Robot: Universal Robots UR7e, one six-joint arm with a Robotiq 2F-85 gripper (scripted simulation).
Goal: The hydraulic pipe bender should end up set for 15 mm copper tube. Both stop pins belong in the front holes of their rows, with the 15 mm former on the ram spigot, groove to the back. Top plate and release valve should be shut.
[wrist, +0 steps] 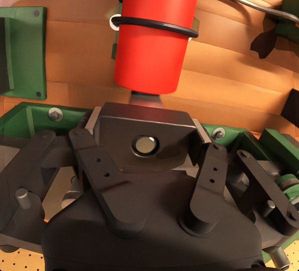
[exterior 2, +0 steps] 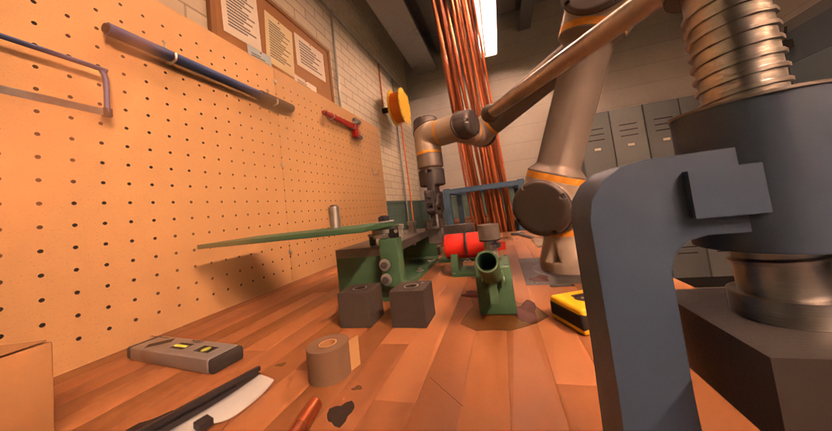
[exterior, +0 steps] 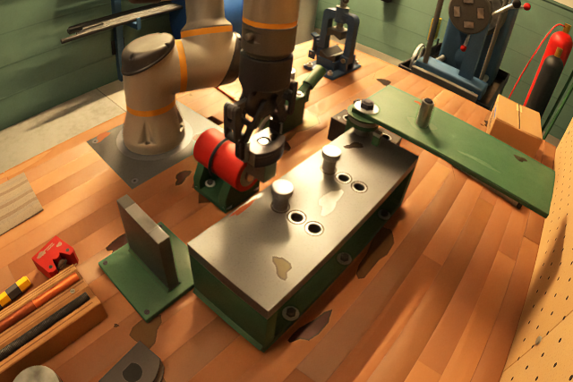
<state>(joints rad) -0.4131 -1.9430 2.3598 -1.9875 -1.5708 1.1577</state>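
Note:
The ram spigot (wrist: 145,144) shows only as a bright round tip through the hole of the dark former (wrist: 145,136), which sits on it in front of the red hydraulic cylinder (exterior: 222,157), and my gripper (exterior: 260,149) is closed around that former from above. Two stop pins (exterior: 282,194) (exterior: 331,158) stand in the rearmost holes of their rows on the bender's grey bed, with two empty holes in front of each. The green top plate (exterior: 456,144) is swung open to the right on its pivot (exterior: 366,106).
My arm's base (exterior: 150,114) stands behind the cylinder. A grey block on a green plate (exterior: 147,248) stands left of the bender. Two dark formers (exterior 2: 387,303) and a green pump socket (exterior 2: 491,280) lie behind it. A cardboard box (exterior: 513,123) sits beyond the open plate.

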